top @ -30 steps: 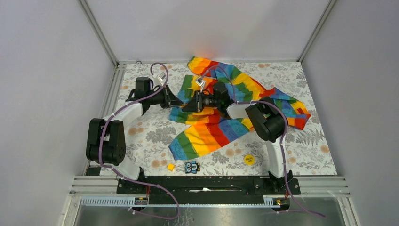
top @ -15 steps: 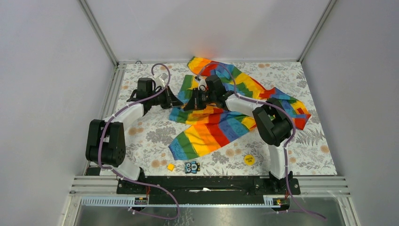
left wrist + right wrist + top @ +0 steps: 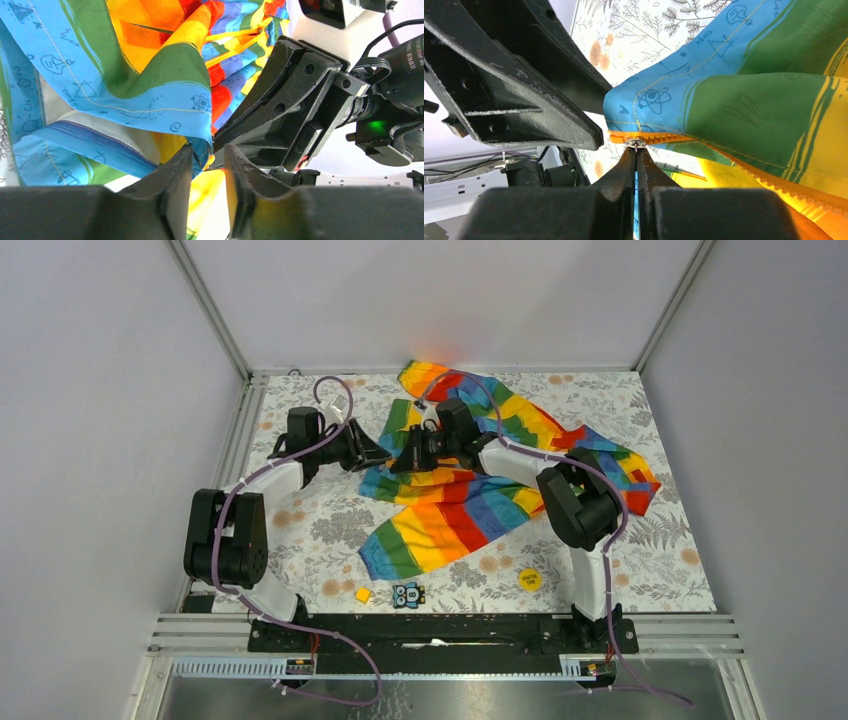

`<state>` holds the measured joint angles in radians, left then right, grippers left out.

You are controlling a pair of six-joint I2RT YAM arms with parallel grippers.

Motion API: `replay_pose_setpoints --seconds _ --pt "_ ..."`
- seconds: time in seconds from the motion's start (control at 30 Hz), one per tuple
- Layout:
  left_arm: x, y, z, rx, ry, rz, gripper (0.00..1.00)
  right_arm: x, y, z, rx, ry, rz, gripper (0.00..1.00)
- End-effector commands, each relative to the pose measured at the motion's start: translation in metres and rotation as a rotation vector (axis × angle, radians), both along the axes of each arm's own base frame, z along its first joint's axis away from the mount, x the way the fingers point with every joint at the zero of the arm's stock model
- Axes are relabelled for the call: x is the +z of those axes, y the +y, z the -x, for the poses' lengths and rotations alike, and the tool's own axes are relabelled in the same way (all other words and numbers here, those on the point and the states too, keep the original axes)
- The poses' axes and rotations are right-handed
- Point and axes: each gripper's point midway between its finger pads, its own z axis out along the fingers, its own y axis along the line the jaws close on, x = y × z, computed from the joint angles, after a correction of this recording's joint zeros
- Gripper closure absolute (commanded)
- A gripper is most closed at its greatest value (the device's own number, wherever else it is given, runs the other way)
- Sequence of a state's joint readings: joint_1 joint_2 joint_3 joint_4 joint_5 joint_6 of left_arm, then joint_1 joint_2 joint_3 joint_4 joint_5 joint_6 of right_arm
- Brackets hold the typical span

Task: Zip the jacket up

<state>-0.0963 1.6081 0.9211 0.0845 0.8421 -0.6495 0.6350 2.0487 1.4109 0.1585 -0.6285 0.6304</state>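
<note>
The rainbow-striped jacket [image 3: 450,520] lies crumpled across the middle and back of the table. My right gripper [image 3: 402,462] is shut on the small metal zipper pull [image 3: 635,143], at the end of the orange zipper strip [image 3: 659,136] under the blue hem. My left gripper [image 3: 382,454] faces it from the left, almost touching. Its fingers stand a little apart in the left wrist view [image 3: 207,160], with the blue hem corner [image 3: 202,147] between the tips. The right gripper's black body [image 3: 290,100] fills that view's right side.
A yellow round disc [image 3: 528,578], a small yellow cube [image 3: 363,594] and a small owl figure [image 3: 408,594] lie near the front edge. The floral tablecloth [image 3: 300,530] is walled at the back and both sides.
The right arm has shifted its elbow slightly right and turned its gripper almost on the spot. The left gripper has crept slightly right toward the hem.
</note>
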Motion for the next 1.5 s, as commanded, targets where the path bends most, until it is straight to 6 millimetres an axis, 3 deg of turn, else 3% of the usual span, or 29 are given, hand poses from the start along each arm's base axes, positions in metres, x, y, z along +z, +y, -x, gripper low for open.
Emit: replay_pose_setpoints --seconds 0.0,0.13,0.33,0.6,0.73,0.8,0.87,0.93,0.97,1.07,1.1,1.13,1.27,1.4,1.47 --pt "0.01 -0.002 -0.006 0.007 -0.046 0.029 0.59 0.019 0.011 -0.009 0.0 -0.054 -0.047 1.0" --pt "0.006 0.0 -0.009 0.045 -0.036 0.013 0.46 0.017 0.015 -0.008 0.007 -0.051 -0.047 1.0" --pt "0.005 0.002 -0.017 0.107 -0.045 -0.02 0.45 0.018 0.021 -0.003 0.015 -0.066 -0.037 1.0" --pt "0.0 0.0 -0.018 0.111 -0.038 -0.066 0.65 0.023 0.022 0.0 0.007 -0.081 -0.003 1.0" --pt "0.0 -0.001 -0.014 0.093 -0.043 -0.072 0.81 0.021 0.02 -0.001 0.003 -0.073 0.034 1.0" --pt "0.004 0.002 -0.015 0.096 -0.066 -0.096 0.96 0.013 0.014 -0.002 -0.007 -0.054 0.094 1.0" --pt "0.008 0.004 -0.014 0.086 -0.098 -0.12 1.0 0.003 0.005 -0.003 -0.007 -0.042 0.191 1.0" --pt "0.013 0.007 -0.013 0.064 -0.138 -0.161 1.0 -0.015 -0.02 -0.007 0.01 -0.063 0.382 1.0" --pt "0.013 0.01 -0.011 0.051 -0.162 -0.194 1.0 -0.019 -0.039 -0.018 0.017 -0.114 0.498 1.0" --pt "0.021 0.017 -0.006 0.061 -0.208 -0.225 1.0 -0.055 -0.117 -0.037 -0.023 -0.056 0.751 1.0" --pt "0.021 0.017 -0.005 0.057 -0.21 -0.23 1.0 -0.06 -0.134 -0.039 -0.034 -0.041 0.789 1.0" --pt "0.021 0.016 -0.004 0.047 -0.211 -0.222 1.0 -0.061 -0.137 -0.035 -0.013 -0.046 0.793 1.0" --pt "0.022 0.008 -0.004 0.014 -0.206 -0.181 1.0 -0.032 -0.084 -0.011 0.059 -0.13 0.588 1.0" --pt "0.025 0.008 -0.004 0.017 -0.221 -0.183 1.0 -0.037 -0.09 -0.018 0.035 -0.091 0.56 1.0" --pt "0.025 0.005 -0.002 0.005 -0.202 -0.158 1.0 -0.022 -0.072 -0.016 0.069 -0.115 0.424 1.0"
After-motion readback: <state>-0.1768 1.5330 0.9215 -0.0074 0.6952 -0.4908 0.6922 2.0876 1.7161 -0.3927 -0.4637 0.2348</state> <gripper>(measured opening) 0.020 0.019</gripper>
